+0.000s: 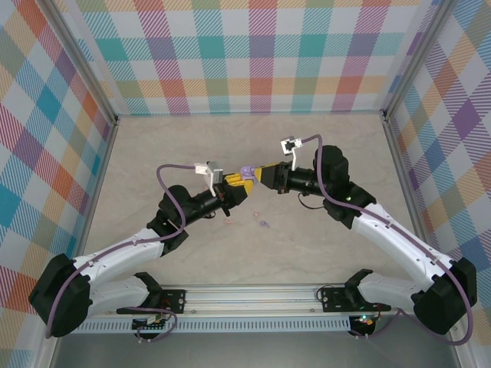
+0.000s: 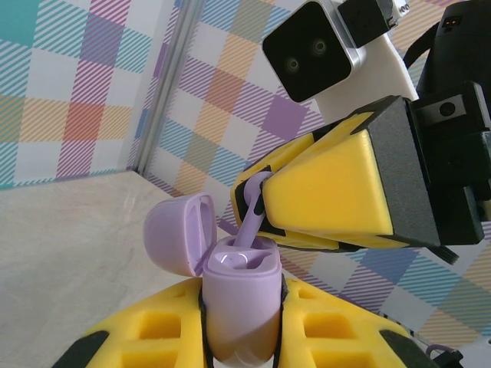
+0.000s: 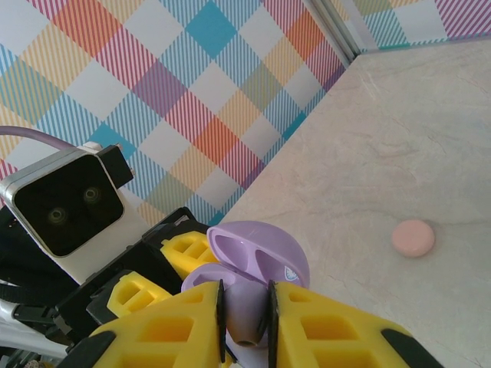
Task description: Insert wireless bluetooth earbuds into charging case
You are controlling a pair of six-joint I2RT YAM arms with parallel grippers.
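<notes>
Left wrist view: left hand (image 2: 242, 331) clamps the open case (image 2: 238, 284) upright. Right hand (image 2: 257, 205), reaching in from 2 o'clock, pinches a purple earbud (image 2: 247, 228), stem entering the well. Next probably: press down, then release.

I'm counting one purple charging case (image 2: 239, 307), one purple earbud (image 2: 252, 218), one pink disc (image 3: 414, 238), one other small pink piece and one small purple piece (image 1: 263, 225).
</notes>
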